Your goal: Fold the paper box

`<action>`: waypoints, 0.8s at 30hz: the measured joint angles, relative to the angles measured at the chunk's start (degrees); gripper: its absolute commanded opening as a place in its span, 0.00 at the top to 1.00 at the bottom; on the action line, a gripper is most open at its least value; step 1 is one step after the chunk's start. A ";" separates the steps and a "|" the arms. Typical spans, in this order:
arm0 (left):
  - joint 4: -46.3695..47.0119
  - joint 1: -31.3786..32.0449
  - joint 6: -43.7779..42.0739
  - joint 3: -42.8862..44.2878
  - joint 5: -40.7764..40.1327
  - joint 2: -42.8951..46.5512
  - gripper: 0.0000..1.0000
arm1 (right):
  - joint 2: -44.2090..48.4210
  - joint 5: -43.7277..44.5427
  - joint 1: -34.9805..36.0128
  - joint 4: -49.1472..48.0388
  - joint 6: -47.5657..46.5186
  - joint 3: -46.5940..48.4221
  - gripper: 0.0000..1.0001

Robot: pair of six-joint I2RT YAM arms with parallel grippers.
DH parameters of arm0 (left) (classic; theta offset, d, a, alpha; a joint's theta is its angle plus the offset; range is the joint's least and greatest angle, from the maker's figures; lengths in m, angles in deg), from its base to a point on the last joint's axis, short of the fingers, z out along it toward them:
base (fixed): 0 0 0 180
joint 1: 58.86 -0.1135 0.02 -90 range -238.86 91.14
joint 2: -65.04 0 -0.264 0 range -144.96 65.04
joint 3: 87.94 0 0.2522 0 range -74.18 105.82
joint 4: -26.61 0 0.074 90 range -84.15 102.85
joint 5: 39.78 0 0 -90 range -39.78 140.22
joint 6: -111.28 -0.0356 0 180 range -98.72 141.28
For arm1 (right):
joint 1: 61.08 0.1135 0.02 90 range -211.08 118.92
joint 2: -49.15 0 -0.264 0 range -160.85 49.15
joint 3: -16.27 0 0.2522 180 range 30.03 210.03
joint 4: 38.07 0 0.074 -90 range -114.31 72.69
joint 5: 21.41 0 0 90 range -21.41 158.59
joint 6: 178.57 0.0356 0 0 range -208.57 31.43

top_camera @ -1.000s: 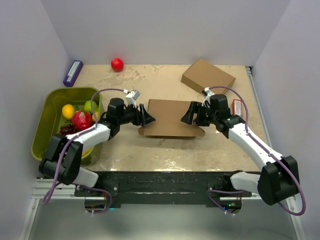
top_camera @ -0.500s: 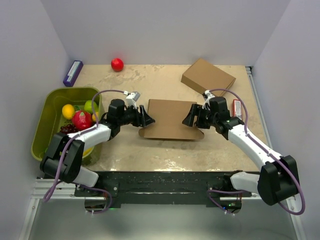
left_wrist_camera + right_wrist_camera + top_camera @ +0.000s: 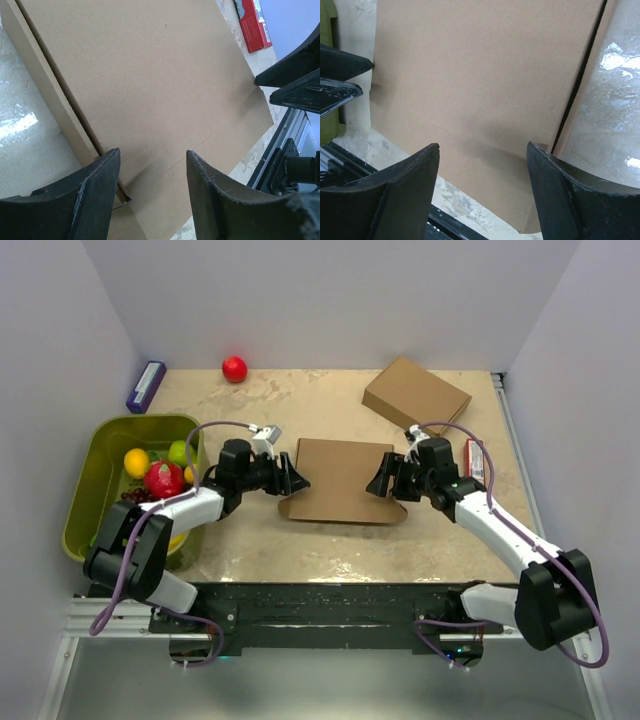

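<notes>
The paper box [image 3: 342,480] is a shallow brown cardboard carton lying closed in the middle of the table, its front flap edge toward me. It fills the left wrist view [image 3: 145,90] and the right wrist view [image 3: 480,75]. My left gripper [image 3: 298,478] is open at the box's left edge, jaws just above the lid near the left side wall. My right gripper [image 3: 378,480] is open at the box's right edge, jaws spread over the lid's near right corner. Neither holds anything.
A second formed brown carton [image 3: 416,394] lies at the back right. A red packet [image 3: 476,456] is by the right arm. A green bin [image 3: 100,455] of fruit stands left. A red ball [image 3: 234,368] and a purple box [image 3: 146,385] lie at the back.
The box has hardly moved. Both grippers stayed open at its left and right ends, moving slightly.
</notes>
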 measured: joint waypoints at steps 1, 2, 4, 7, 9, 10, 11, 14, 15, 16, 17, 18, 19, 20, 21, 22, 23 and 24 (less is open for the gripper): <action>0.00 0.00 0.00 0.00 -0.02 -0.20 0.41 | -0.07 0.33 0.00 -0.13 0.02 -0.15 0.27; 0.00 0.00 0.00 0.00 -0.02 -0.39 0.40 | -0.17 0.68 0.00 -0.24 0.00 -0.28 0.27; 0.09 0.00 -0.02 0.00 -0.04 -0.72 0.40 | -0.79 0.81 0.00 -0.39 0.00 -0.39 0.27; 0.37 0.00 -0.02 -0.07 -0.07 -1.29 0.41 | -2.51 0.81 0.00 -1.20 0.02 -0.72 0.27; 0.59 0.00 -0.02 -0.09 -0.07 -1.51 0.41 | -3.65 0.79 0.00 -1.92 0.04 -1.20 0.27; 0.79 0.00 -0.04 -0.09 -0.11 -1.62 0.41 | -4.17 0.76 0.00 -2.19 0.07 -1.33 0.27; 0.90 0.00 -0.04 -0.09 -0.13 -1.70 0.41 | -4.15 0.83 0.00 -2.54 0.13 -1.33 0.27; 1.16 0.00 -0.13 -0.09 -0.28 -1.88 0.41 | -4.42 0.85 -0.04 -2.89 0.20 -1.33 0.27; 1.31 0.04 -0.20 -0.09 -0.35 -1.99 0.41 | -4.50 0.85 -0.04 -3.10 0.17 -1.36 0.27; 1.38 0.04 -0.28 -0.09 -0.39 -2.05 0.41 | -4.61 0.85 -0.04 -3.21 0.17 -1.36 0.27; 1.46 0.04 -0.39 -0.09 -0.48 -2.10 0.41 | -4.66 0.87 -0.07 -3.30 0.20 -1.33 0.27; 1.62 0.04 -0.48 -0.09 -0.61 -2.16 0.41 | -4.79 0.85 -0.09 -3.50 0.17 -1.33 0.27; 1.68 0.07 -0.50 -0.09 -0.76 -2.19 0.41 | -4.92 0.85 -0.11 -3.74 0.17 -1.33 0.27; 1.75 0.11 -0.50 -0.09 -0.96 -2.21 0.40 | -5.01 0.85 -0.11 -3.96 0.20 -1.36 0.27; 1.77 0.13 -0.52 -0.09 -1.16 -2.21 0.40 | -5.11 0.85 -0.11 -4.15 0.20 -1.33 0.27; 1.84 0.15 -0.55 -0.09 -1.36 -2.21 0.40 | -5.16 0.85 -0.13 -4.26 0.20 -1.36 0.26; 1.86 0.17 -0.55 -0.09 -1.44 -2.21 0.39 | -5.20 0.83 -0.20 -4.42 0.22 -1.33 0.26; 1.90 0.22 -0.55 -0.09 -1.55 -2.21 0.38 | -5.22 0.81 -0.22 -4.52 0.22 -1.33 0.23</action>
